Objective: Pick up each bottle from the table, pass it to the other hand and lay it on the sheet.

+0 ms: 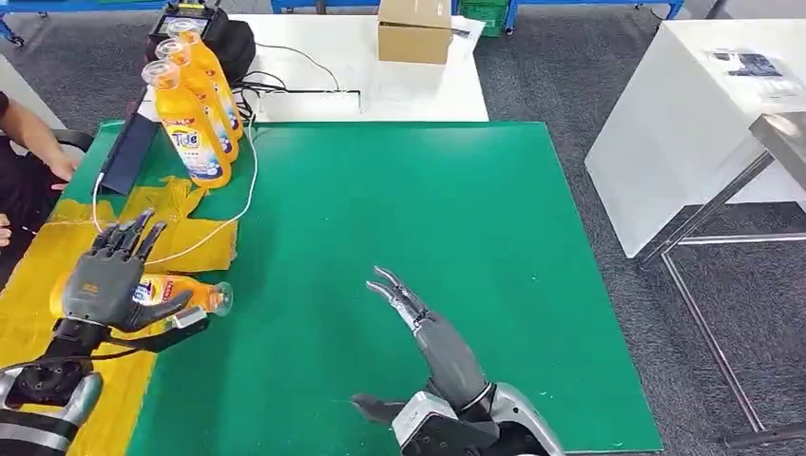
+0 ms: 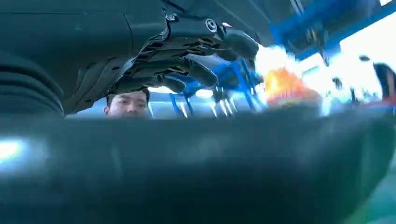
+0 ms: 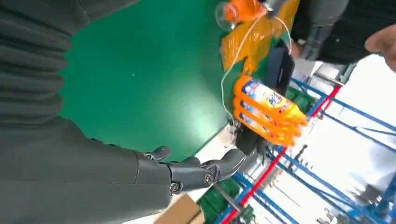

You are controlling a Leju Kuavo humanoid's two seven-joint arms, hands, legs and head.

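1. Sitting at the far left edge is a person (image 1: 24,161), with an arm reaching toward the green table (image 1: 399,285).
2. Near that arm, a flat dark blue case (image 1: 128,152) lies on the table, and a white cable (image 1: 249,195) runs past it.
3. Down at the front left, a crinkly yellow sheet (image 1: 38,313) covers the table.
4. The robot's left hand (image 1: 109,275) is over the yellow sheet. It is open over a bottle (image 1: 185,293) with orange liquid, not holding it, with fingers stretched away from the robot.
5. That bottle lies on its side. Its long way goes left to right, and its clear cap end points right, toward the middle of the table. It has a label, but the words are too small to read.
6. Behind it, near the back left corner of the table, three more bottles (image 1: 195,104) stand up straight in a tight row, touching each other. They hold orange liquid too. The front one says "Tide" on a blue and white label.
7. In the middle, near the front edge, is the robot's right hand (image 1: 418,318). It holds nothing. Its fingers are straight and spread a little, pointing away from the robot and a bit left, toward the lying bottle but well apart from it.
8. Past the back of the green table is a white table (image 1: 380,85) with a brown cardboard box (image 1: 414,28) on it.
9. Off to the right stands another white table (image 1: 684,114) on the grey floor.
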